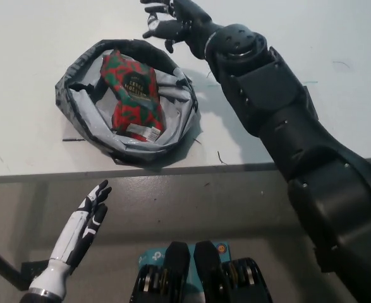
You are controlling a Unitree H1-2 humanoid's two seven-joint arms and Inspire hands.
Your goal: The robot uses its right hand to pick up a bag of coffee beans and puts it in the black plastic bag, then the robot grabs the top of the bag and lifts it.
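Coffee bag (132, 95) lies flat inside black bag (78, 76) on worktop (33, 38), long axis running away from me. My R hand (171, 24) empty, fingers spread, beyond rim, farther than L hand (87, 218), open, idle below edge.

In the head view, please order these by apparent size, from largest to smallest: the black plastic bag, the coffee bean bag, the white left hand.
1. black plastic bag
2. coffee bean bag
3. left hand, though it is nearer the camera, so this rank is unsure.
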